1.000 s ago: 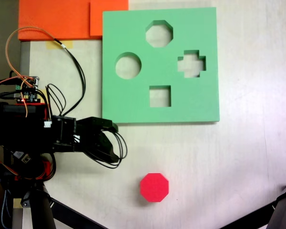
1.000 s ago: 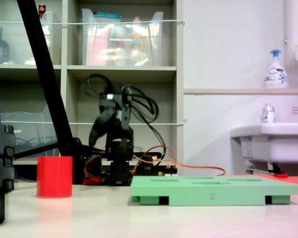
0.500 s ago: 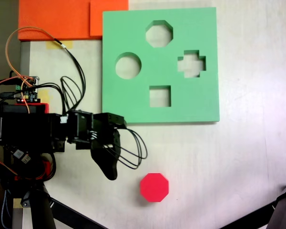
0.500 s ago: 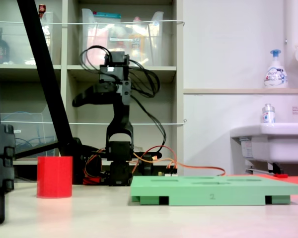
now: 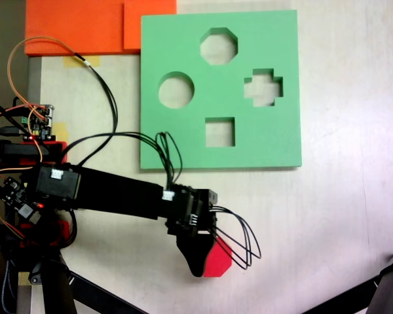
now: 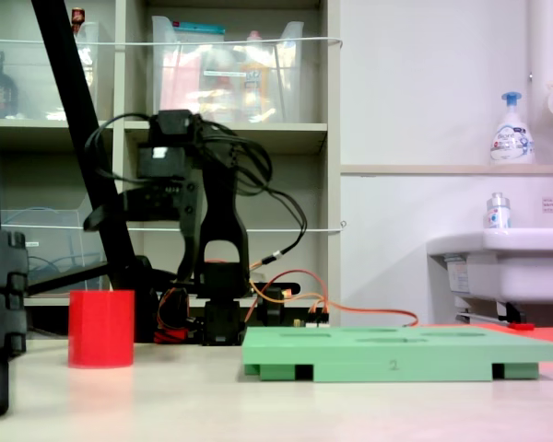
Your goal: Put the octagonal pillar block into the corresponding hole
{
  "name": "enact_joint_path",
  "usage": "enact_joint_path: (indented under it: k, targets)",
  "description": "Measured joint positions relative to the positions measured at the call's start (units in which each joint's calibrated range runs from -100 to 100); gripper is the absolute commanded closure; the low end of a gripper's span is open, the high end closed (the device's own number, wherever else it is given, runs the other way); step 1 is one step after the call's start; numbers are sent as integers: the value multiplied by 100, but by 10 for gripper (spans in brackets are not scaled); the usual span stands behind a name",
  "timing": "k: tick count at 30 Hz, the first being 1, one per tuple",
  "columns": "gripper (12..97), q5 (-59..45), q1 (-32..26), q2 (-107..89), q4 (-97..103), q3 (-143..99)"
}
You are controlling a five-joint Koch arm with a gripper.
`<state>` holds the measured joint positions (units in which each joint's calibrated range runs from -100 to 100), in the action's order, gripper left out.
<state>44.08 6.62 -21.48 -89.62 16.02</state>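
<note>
In a fixed view from above, the octagonal pillar block (image 5: 220,259) is a red prism on the pale table, below the green foam board (image 5: 183,144). The black arm reaches across from the left. Its gripper (image 5: 198,267) hangs over the block's left half and hides it. A single dark jaw shows there, so open or shut is unclear. The corresponding hole (image 5: 219,46), eight-sided, lies at the board's top middle. In the side fixed view the block (image 6: 101,329) stands on the table, and the gripper (image 6: 94,219) is well above it, pointing down.
The board also has a round cutout (image 5: 176,90), a cross cutout (image 5: 262,87) and a square cutout (image 5: 219,132). Orange foam sheets (image 5: 85,26) lie at the top left. The arm's base, circuit board (image 5: 39,124) and wires fill the left side. A black stand leg (image 5: 386,288) crosses the bottom right corner.
The arm has stretched out from its folded pose and swung over the red block. In the side view the gripper has moved left. The block and the board have stayed put.
</note>
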Motion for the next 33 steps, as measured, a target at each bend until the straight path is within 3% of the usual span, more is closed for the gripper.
enact_joint_path:
  k: [2,12,33]
  targets:
    - [180,-24,63,465,0,284]
    - [179,-171,210,2148,0,823]
    - [217,-430,293,2900,-558,804]
